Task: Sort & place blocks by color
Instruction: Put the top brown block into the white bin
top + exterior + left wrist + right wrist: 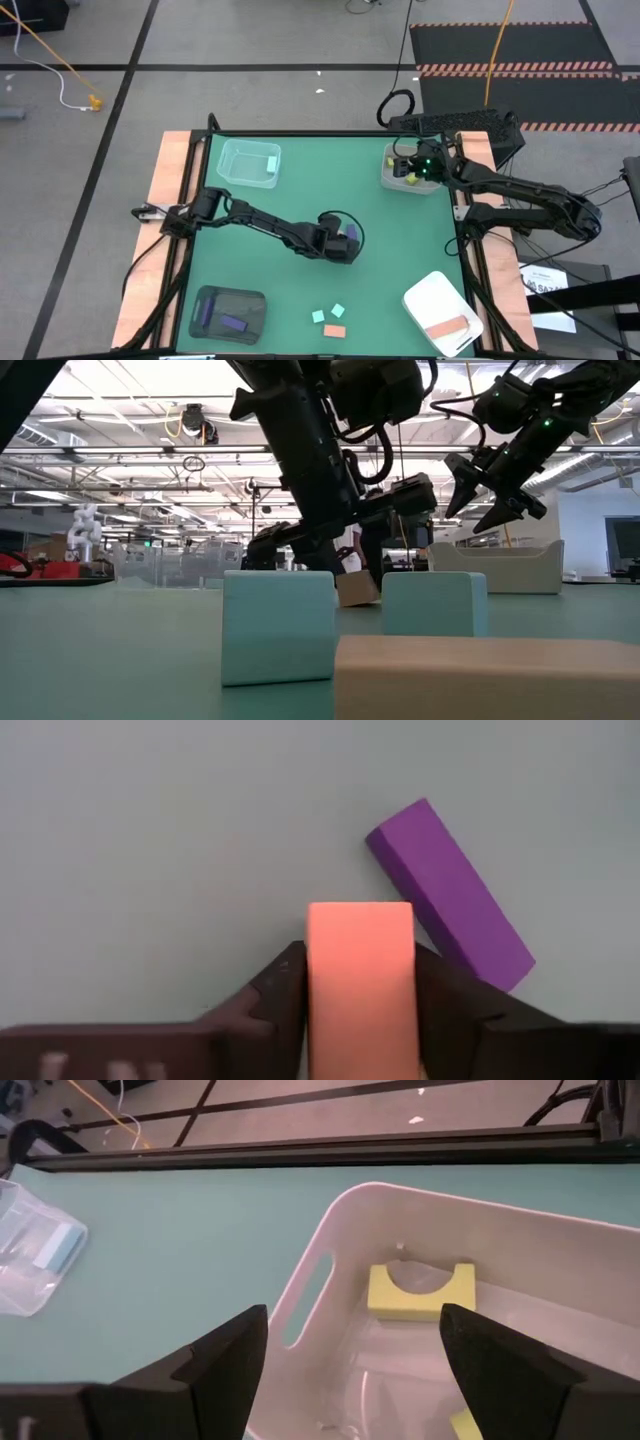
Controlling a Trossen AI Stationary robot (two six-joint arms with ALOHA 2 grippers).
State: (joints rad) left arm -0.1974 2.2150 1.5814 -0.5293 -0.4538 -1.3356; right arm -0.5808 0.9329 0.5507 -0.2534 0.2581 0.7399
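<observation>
We work on a green table point(300, 180) set on a grey workshop floor, with a wide lit hall showing beyond it in the low view. Going left to right: at the far left sits a clear tray point(249, 163) holding one teal block point(271, 163), and nearer the front a dark tray point(228, 311) with two purple bars point(235, 322) in it.

Mid-table, our left gripper point(358, 988) has its fingers pressed against both long sides of a salmon-pink block point(360, 982), so we judge it grasped, low at the table. A loose purple block point(449, 908) lies tilted just beside it, near one finger but seemingly apart from the pink one. Toward the front lie two teal cubes point(328, 314) and a salmon bar point(334, 330).

At the front right, the white tray point(443, 312) already holds a salmon piece point(450, 328). At the far right, our right gripper point(352, 1355) hovers with its jaws spread wide and empty above the white bin point(330, 1270), where a curved yellow-green piece point(420, 1293) rests.

We judge these blocks light and stiff, with matte faces that should not slip much. Flat opposite sides are the place to hold; the purple neighbour calls for a grip across its narrow width.
</observation>
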